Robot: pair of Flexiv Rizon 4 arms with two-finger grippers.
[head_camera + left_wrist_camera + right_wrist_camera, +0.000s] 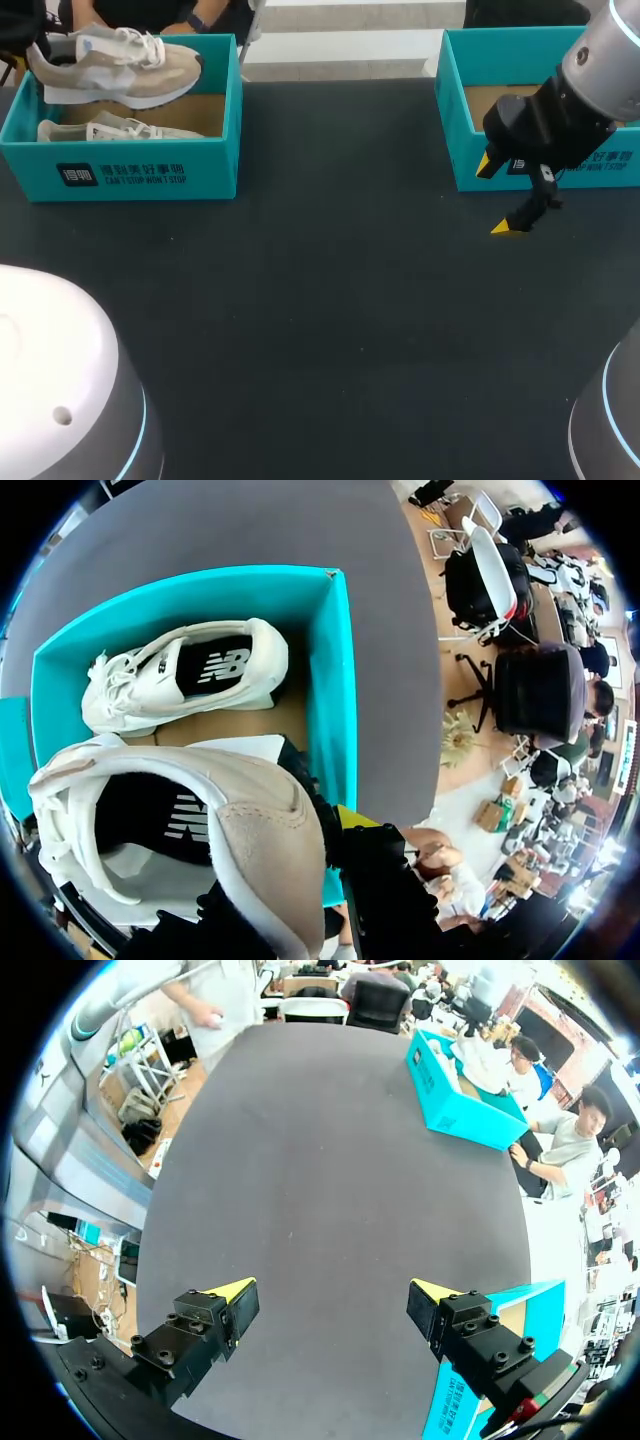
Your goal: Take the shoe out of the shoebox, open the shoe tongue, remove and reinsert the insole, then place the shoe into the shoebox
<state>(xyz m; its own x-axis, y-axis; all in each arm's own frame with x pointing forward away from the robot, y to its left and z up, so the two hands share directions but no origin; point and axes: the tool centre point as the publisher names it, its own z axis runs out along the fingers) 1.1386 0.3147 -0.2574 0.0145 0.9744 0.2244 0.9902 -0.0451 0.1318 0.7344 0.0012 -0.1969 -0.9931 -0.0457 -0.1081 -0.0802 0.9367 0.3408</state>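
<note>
While left hand [292, 852] clamps the shoe [160, 820] above its shoebox [330, 700], right hand [332, 1288] well apart, fingers spread.

Shoe [260, 840]: looked like napped beige suede with white cloth panels.
Shoebox [140, 170]: was matt teal card, brown inside.
Table [320, 300]: was dark, matt, smooth.
Right gripper [330, 1288]: had matt black fingers.
</note>
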